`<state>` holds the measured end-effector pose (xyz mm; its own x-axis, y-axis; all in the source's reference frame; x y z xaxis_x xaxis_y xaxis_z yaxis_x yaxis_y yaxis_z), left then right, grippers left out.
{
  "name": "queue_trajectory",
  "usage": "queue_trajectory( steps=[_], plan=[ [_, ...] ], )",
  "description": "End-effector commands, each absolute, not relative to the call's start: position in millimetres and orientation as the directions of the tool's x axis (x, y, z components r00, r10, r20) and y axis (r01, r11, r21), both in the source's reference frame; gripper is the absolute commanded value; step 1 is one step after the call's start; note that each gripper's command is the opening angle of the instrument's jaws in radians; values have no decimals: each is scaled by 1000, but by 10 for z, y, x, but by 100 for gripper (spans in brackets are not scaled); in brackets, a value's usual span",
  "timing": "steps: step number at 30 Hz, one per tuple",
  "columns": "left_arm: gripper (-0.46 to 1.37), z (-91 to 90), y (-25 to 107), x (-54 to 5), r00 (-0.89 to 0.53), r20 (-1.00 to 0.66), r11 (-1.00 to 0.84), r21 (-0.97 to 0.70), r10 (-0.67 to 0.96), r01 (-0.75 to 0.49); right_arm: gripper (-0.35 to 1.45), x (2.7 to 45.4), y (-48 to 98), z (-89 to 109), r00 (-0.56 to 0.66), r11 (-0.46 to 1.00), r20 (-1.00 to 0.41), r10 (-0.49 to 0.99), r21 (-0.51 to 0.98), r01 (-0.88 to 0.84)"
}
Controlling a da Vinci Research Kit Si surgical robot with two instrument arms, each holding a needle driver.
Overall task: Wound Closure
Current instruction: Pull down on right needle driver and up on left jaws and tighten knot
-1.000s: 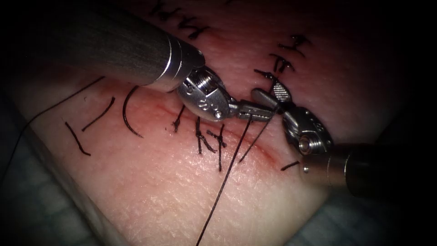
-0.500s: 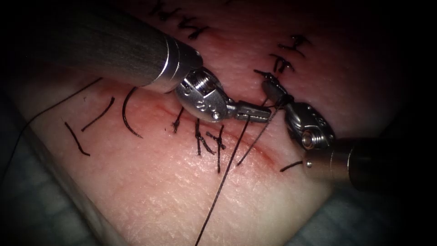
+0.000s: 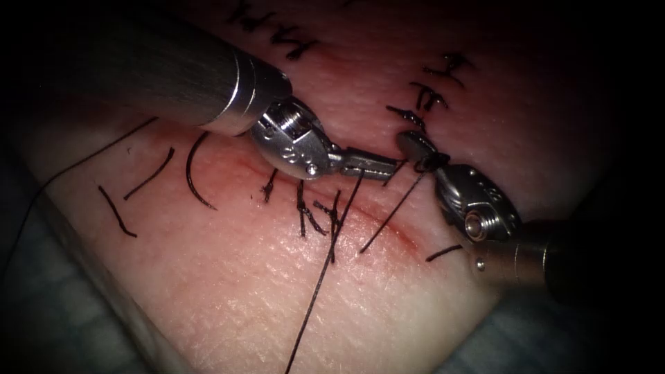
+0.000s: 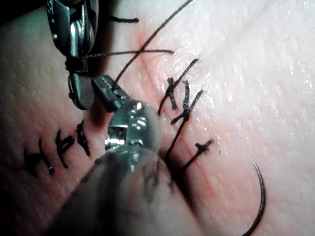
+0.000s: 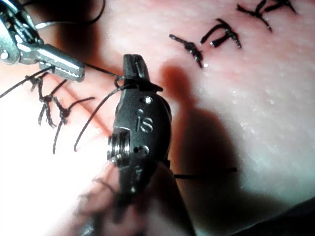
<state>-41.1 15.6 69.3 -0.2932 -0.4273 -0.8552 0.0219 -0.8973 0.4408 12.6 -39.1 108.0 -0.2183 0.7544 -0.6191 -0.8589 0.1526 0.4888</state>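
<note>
Pale tissue [image 3: 263,277] carries the cut [image 3: 388,225], the landmark; the thread [image 3: 325,270] crosses it, pinched near the cut's upper edge in the closed jaws of the left tool [image 3: 370,165] and looped around those of the right tool [image 3: 414,149], seemingly to tie a knot; the needle [image 3: 194,173] lies free on the tissue, well left of the cut, in neither tool; one needle, two tools, three knotted stitches [image 3: 305,208] along the cut.
</note>
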Motion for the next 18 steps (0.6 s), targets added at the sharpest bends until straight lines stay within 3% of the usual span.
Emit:
queue_trajectory(
  steps=[1, 18],
  plan=[
    [-35, 694, 157, -409, -297, -857, -901, 433, -421, 27, -35, 127, -392, 1079, -221, 152, -621, 752, 489, -859],
    [-35, 742, 212, -414, -324, -862, -913, 408, -391, 16, -35, 150, -448, 1036, -220, 191, -633, 742, 514, -836]
  ],
)
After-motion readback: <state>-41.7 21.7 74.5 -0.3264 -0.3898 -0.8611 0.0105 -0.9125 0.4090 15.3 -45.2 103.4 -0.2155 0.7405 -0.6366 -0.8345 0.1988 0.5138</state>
